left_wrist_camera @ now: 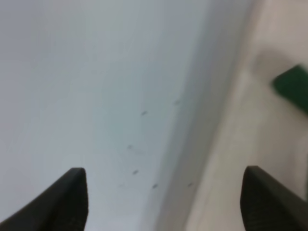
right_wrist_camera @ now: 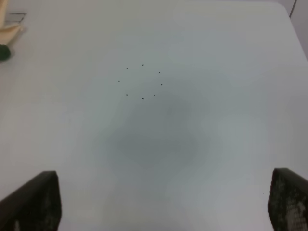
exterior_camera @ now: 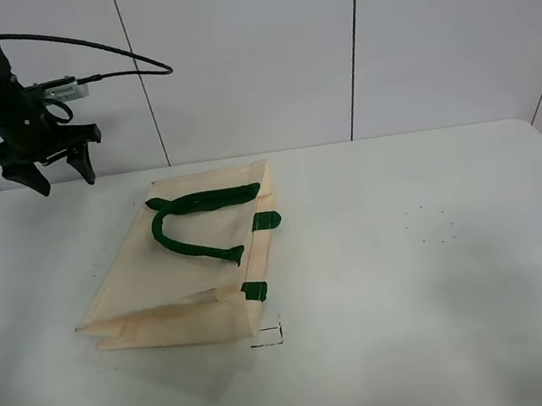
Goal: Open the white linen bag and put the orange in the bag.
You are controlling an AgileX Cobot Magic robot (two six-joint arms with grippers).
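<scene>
Cream cloth: the white linen bag (exterior_camera: 182, 274) lies flat on the white table (exterior_camera: 442, 270), left of centre, its dark green strap handles (exterior_camera: 197, 218) curled on top and green stitched tabs (exterior_camera: 255, 290) along its right edge. Near-left end shows folded gusset layers. A small dark outlined rectangle mark (exterior_camera: 267, 336) sits on the table just beside the bag's near-right corner.

Left gripper (exterior_camera: 56, 170) hangs above the far-left corner of the table, well apart from the bag, fingers spread, nothing between them. Left wrist view is blurry: two dark fingertips (left_wrist_camera: 67, 199) w/ bare tabletop between, plus bag cloth (left_wrist_camera: 250, 144) and a bit of green (left_wrist_camera: 292, 86) at one side.

Right gripper (right_wrist_camera: 163, 226): only in its wrist view, tips wide apart, released, over bare table w/ a ring of tiny dark dots (right_wrist_camera: 142, 81); bag corner (right_wrist_camera: 9, 31) at frame edge.

Orange: not visible in any view.
</scene>
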